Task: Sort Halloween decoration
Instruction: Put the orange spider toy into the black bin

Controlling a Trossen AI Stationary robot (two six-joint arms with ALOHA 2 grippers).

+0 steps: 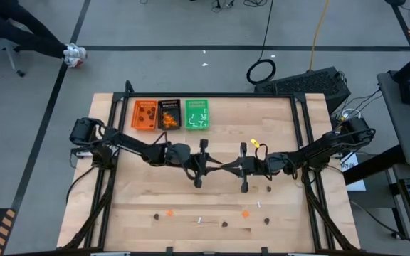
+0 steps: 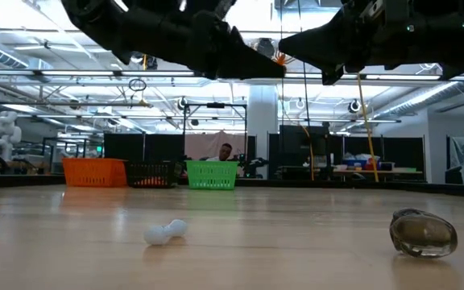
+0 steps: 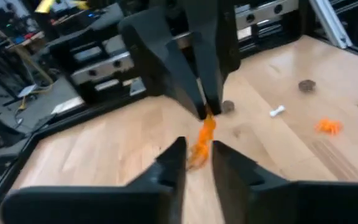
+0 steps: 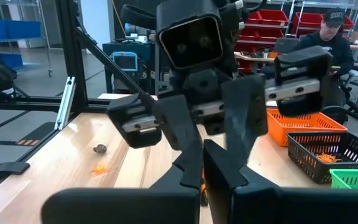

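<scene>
My two grippers meet tip to tip above the middle of the table. My right gripper (image 1: 233,166) (image 3: 205,112) is shut on an orange trinket (image 3: 201,142). My left gripper (image 1: 212,165) (image 3: 199,163) is open by a narrow gap, its fingers standing on either side of the trinket's lower end; I cannot tell whether they touch it. More trinkets lie loose near the table's near edge: orange blobs (image 1: 245,212) (image 1: 168,211), brown blobs (image 1: 267,220) (image 2: 423,234), white sticks (image 1: 200,219) (image 2: 165,232). The orange (image 1: 145,115), black (image 1: 169,114) and green (image 1: 196,114) trays hold sorted pieces. My right gripper pinches the orange trinket by its upper end (image 3: 207,122) between its two fingertips (image 3: 194,102), coming level from the table's right. The trinket is lifted clear of the table and hangs down from the tips, into the gap of my left gripper.
The three trays stand side by side at the table's far left. A black frame (image 1: 301,142) runs along the table's sides. Bare wood lies between the trays and the grippers. A person (image 4: 334,31) sits beyond the table.
</scene>
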